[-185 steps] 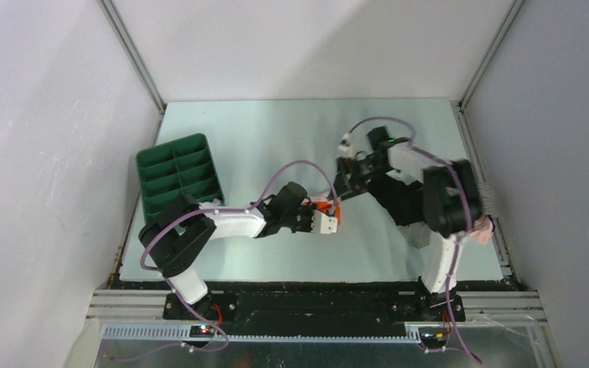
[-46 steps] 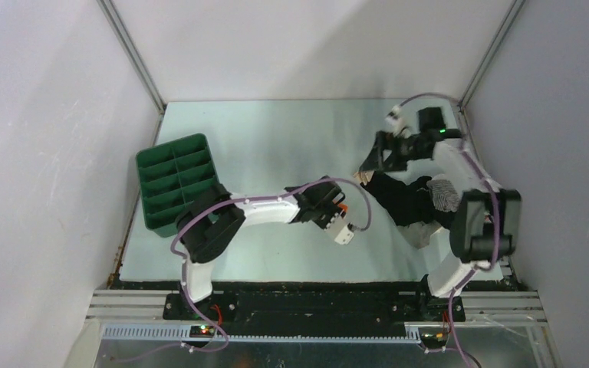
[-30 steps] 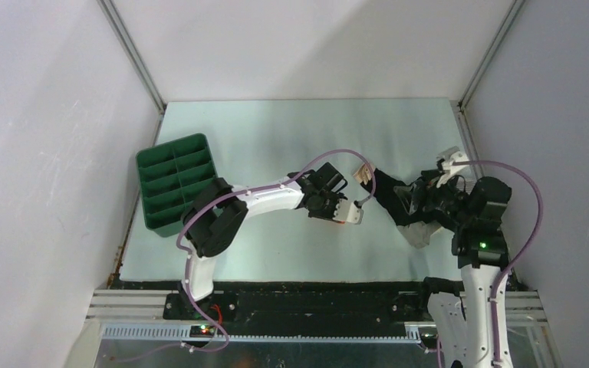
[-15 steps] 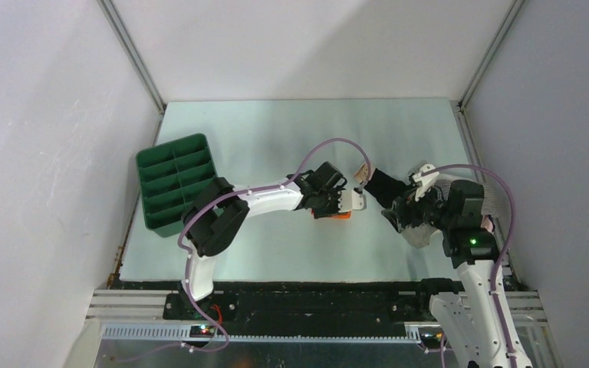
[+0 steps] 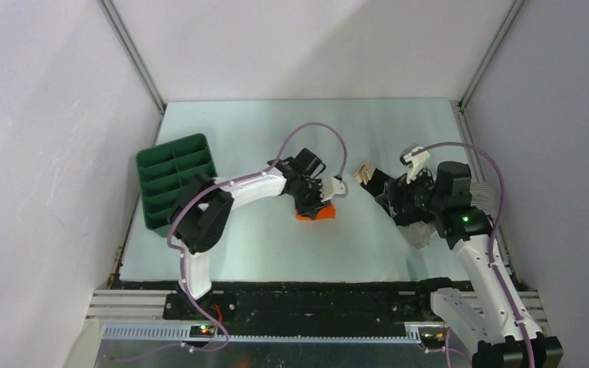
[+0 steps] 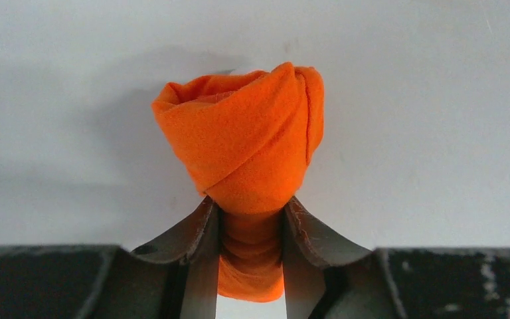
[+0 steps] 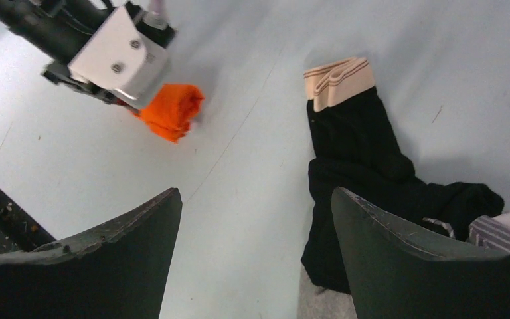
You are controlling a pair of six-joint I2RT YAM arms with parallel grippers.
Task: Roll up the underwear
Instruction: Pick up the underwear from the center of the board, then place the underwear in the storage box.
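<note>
Firmly, the left gripper (image 6: pixel 250 222) pinches the near end of the orange roll (image 6: pixel 242 143), which it moves over the table (image 5: pixel 238 138) near its middle. The right gripper (image 7: pixel 254 199) hangs with jaws wide apart above black underwear (image 7: pixel 355 149) with a beige waistband, at the table's right side. A green tray (image 5: pixel 175 180) sits far left.

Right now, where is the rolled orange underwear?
The rolled orange underwear is mid-table in the top view, clamped in the left pincer, between the green divider tray on its left and the black underwear on its right.
</note>
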